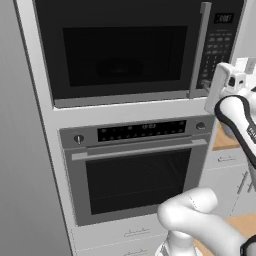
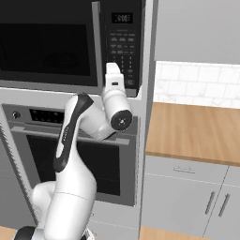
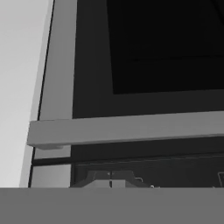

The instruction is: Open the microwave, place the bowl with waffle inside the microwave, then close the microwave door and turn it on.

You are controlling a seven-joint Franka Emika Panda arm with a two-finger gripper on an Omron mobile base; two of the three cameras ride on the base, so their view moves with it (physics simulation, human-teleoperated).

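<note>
Arm: white Franka links rise from the bottom of both base views, the elbow bent in front of the oven (image 1: 135,170), the wrist lifted to the lower right corner of the microwave (image 1: 130,47).
Gripper: gripper (image 3: 111,180) clenched, its two dark tips pressed together with nothing between them; they sit just beside the grey bar handle (image 3: 131,129), which crosses the hand view as a flat band.
Hand position: in the right base view the white hand (image 2: 114,82) points at the lower part of the keypad strip, to the right of the handle; whether the tips actually touch the bar I cannot tell.
Microwave door: microwave door (image 1: 120,50) looks shut, flush with the black front, dark window on the left, handle standing upright along its right edge.
Microwave place: built into the tall cabinet column directly above the oven.
Oven: steel-framed, horizontal handle, knobs at each end of its panel, door shut.
Counter: wooden counter (image 2: 197,131) to the right of the column, with white tile behind and grey drawers below.
</note>
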